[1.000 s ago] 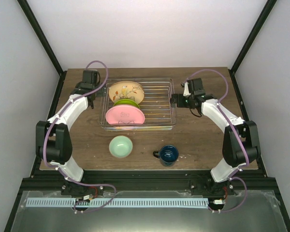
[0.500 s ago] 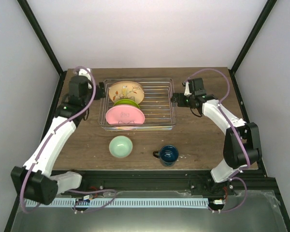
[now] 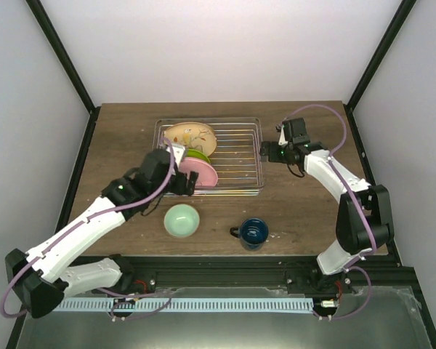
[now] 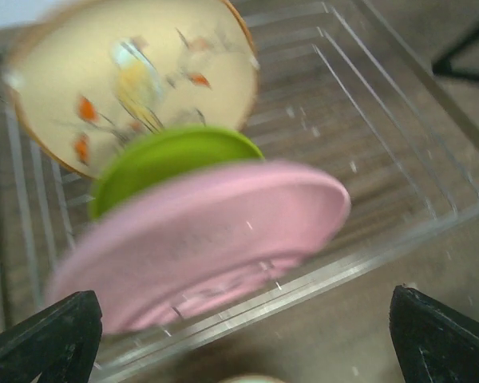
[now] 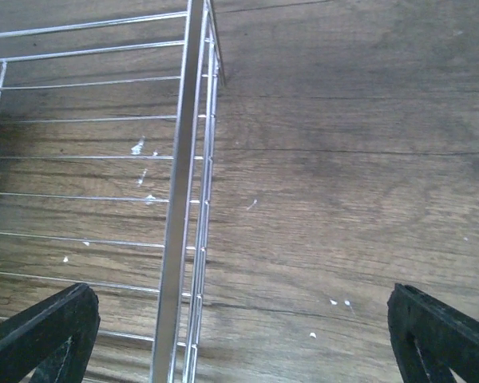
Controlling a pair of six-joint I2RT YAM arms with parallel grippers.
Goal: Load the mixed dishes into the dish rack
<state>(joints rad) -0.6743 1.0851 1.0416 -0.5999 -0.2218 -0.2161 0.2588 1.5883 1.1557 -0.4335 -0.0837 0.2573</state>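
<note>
The left claw [image 4: 243,343] hangs spread wide before the wire rack [image 3: 240,156], which holds a glossy pink plate [image 4: 215,231], green plate [image 4: 168,159] and flowered cream plate [image 4: 136,80] upright. The right claw [image 5: 239,335], also spread, hovers over its right rim. The bowl [image 3: 182,220] and mug [image 3: 253,233] sit on the wooden table [image 3: 305,211].

The dish rack [image 3: 240,156] sits on the table [image 3: 312,218], far of centre. In its left half stand the far plate [image 3: 189,135], the middle plate [image 3: 198,155] and the near plate [image 3: 203,174], one behind another. Near of the rack, the bowl [image 3: 182,220] lies left and the mug [image 3: 253,233] right, well apart
</note>
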